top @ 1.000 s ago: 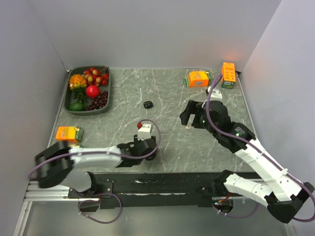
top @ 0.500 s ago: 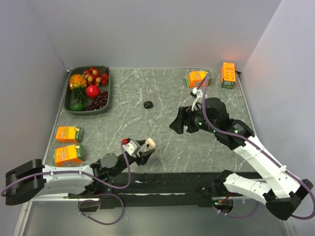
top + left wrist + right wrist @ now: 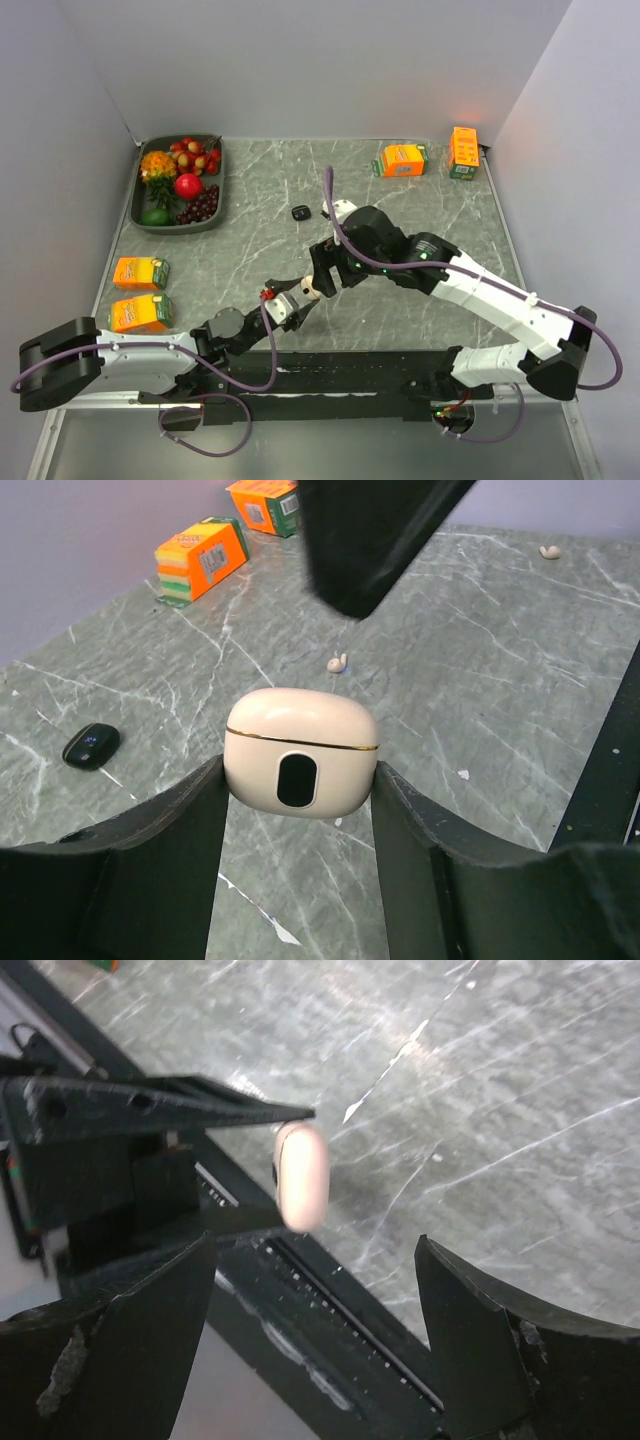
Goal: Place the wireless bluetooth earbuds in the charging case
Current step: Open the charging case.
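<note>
Charging case [image 3: 300,750]: cream, glossy, rounded shell with the lid closed. Expect it to be light, rigid and slippery.

The left gripper [image 3: 300,785] pinches it across both sides just below the gold lid seam, lifted off the table [image 3: 480,680] near the front edge. Keep your hold that low so the lid can swing free.

Right gripper [image 3: 312,1255]: jaws spread wide, empty, touching nothing, poised just beside the case.

Earbuds: one white earbud [image 3: 338,663] lies on the table beyond the case, and a second white earbud [image 3: 548,551] is well apart from it. They look very light, smooth and easily flicked, so take one across its body with the fingertips. You cannot make out the black pair.
</note>
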